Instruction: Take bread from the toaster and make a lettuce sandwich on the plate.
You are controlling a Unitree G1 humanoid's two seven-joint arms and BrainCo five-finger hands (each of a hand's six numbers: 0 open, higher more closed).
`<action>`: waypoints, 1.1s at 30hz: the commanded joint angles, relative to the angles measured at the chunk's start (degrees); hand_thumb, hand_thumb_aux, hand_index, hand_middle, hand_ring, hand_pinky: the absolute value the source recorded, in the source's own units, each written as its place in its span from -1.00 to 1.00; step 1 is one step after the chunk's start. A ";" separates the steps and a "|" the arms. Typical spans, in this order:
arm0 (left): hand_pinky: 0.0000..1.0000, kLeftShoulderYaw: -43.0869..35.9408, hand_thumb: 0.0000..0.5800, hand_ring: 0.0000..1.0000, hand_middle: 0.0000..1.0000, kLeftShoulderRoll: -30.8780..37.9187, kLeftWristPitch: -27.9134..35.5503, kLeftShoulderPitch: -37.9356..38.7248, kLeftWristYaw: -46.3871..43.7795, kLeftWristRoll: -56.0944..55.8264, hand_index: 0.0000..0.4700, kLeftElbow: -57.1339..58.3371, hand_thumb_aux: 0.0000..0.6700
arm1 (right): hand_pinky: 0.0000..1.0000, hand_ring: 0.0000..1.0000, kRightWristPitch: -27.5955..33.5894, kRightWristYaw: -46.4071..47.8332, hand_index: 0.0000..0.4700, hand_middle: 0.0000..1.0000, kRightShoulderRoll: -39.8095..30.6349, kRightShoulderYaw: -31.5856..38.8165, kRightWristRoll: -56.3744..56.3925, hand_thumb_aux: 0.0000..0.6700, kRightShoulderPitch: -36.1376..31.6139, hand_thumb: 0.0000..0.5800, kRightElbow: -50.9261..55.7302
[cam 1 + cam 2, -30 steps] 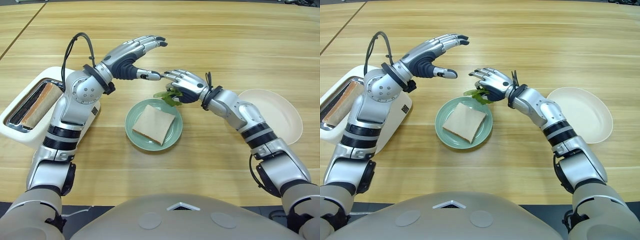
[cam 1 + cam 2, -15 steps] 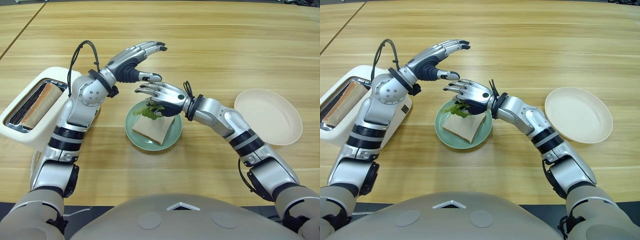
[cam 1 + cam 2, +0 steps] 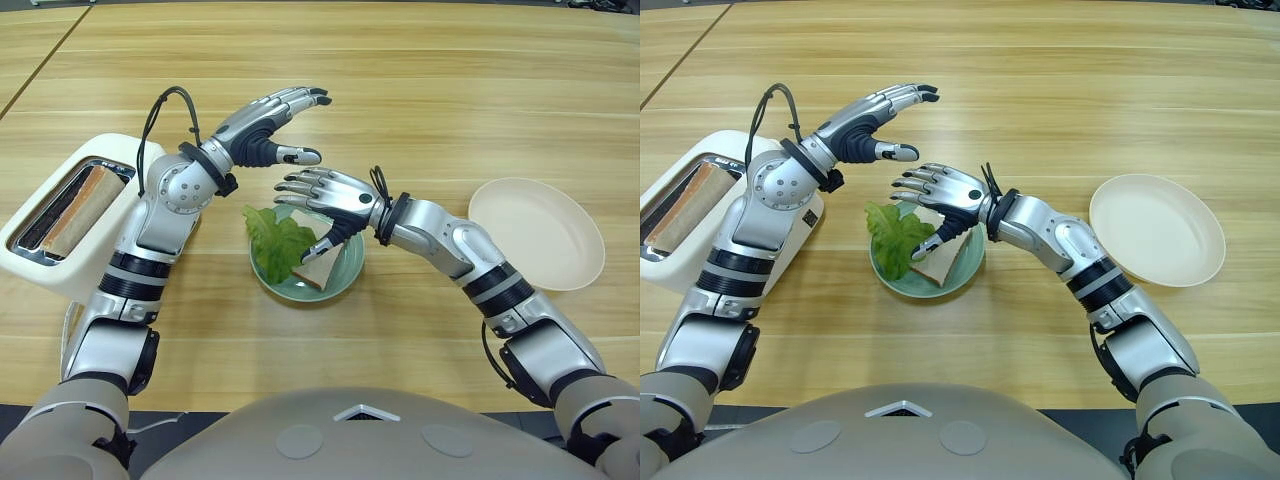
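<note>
A green plate [image 3: 345,272] sits at the table's centre with a slice of bread [image 3: 317,270] on it. A lettuce leaf [image 3: 277,241] lies over the left part of the bread and hangs past the plate's left rim. My right hand [image 3: 333,197] hovers just above the plate with fingers spread, holding nothing. My left hand [image 3: 268,123] is raised behind the plate, open and apart from it. At the left stands a white toaster [image 3: 60,262] with a slice of bread [image 3: 75,209] in one slot.
A cream plate [image 3: 540,233] with nothing on it lies at the right. A black cable [image 3: 165,110] loops up from my left wrist. Bare wooden table stretches behind and in front of the plates.
My right hand brought the lettuce leftwards over the green plate, opened and let it go. The leaf now lies on the bread. My left hand stayed nearly still.
</note>
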 commanded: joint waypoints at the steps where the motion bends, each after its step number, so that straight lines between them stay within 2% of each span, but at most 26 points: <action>1: -1.00 -0.16 -1.00 -1.00 -1.00 0.26 -0.13 -0.36 0.05 0.17 -1.00 0.92 -1.00 | -1.00 -1.00 0.16 0.30 -1.00 -1.00 -1.13 -0.68 -0.64 -1.00 0.78 -1.00 -0.10; 3: -1.00 -0.06 -1.00 -1.00 -1.00 0.38 -0.20 -0.29 0.07 0.10 -1.00 1.05 -1.00 | -1.00 -1.00 0.10 -0.45 -1.00 -1.00 -1.50 -0.98 -0.91 -1.00 0.95 -1.00 -0.39; 8: -1.00 0.09 -1.00 -1.00 -1.00 0.69 -0.38 -0.11 0.00 -0.01 -1.00 1.33 -1.00 | -1.00 -1.00 -4.71 -6.04 -1.00 -1.00 -5.51 2.34 -9.00 -1.00 2.25 -1.00 -1.06; 9: -1.00 0.12 -1.00 -1.00 -1.00 0.73 -0.42 -0.09 -0.03 -0.09 -1.00 1.36 -1.00 | -1.00 -1.00 -5.28 -7.81 -0.91 -1.00 -5.75 2.60 -10.41 -0.91 2.54 -0.83 -1.25; 10: -1.00 0.12 -1.00 -1.00 -1.00 0.73 -0.46 -0.08 -0.02 -0.14 -1.00 1.40 -1.00 | -1.00 -1.00 -5.71 -9.46 -0.67 -1.00 -5.84 2.65 -11.33 -0.67 2.82 -0.40 -1.36; 11: -1.00 0.09 -1.00 -1.00 -1.00 0.71 -0.51 -0.04 0.04 -0.13 -1.00 1.49 -1.00 | -1.00 -1.00 -6.11 -10.80 0.00 -1.00 -5.90 2.63 -11.87 0.00 3.18 0.50 -1.50; 20: -1.00 0.24 -1.00 -1.00 -1.00 0.79 -0.95 0.29 0.32 -0.26 -1.00 2.59 -1.00 | -1.00 -1.00 -6.21 -17.77 0.14 -1.00 -4.21 1.85 -12.15 0.14 6.36 0.63 -2.02; 26: -1.00 0.58 -1.00 -1.00 -1.00 1.09 -1.20 0.76 0.43 -0.43 -1.00 2.87 -1.00 | -1.00 -1.00 -5.40 -18.82 0.03 -1.00 -3.73 2.22 -12.60 0.03 6.11 0.53 -0.45; 33: -1.00 0.43 -1.00 -1.00 -1.00 0.93 -1.29 0.67 0.25 -0.49 -1.00 3.09 -1.00 | -1.00 -1.00 -4.65 -18.96 0.00 -1.00 -3.94 2.38 -13.27 0.00 6.37 0.50 0.33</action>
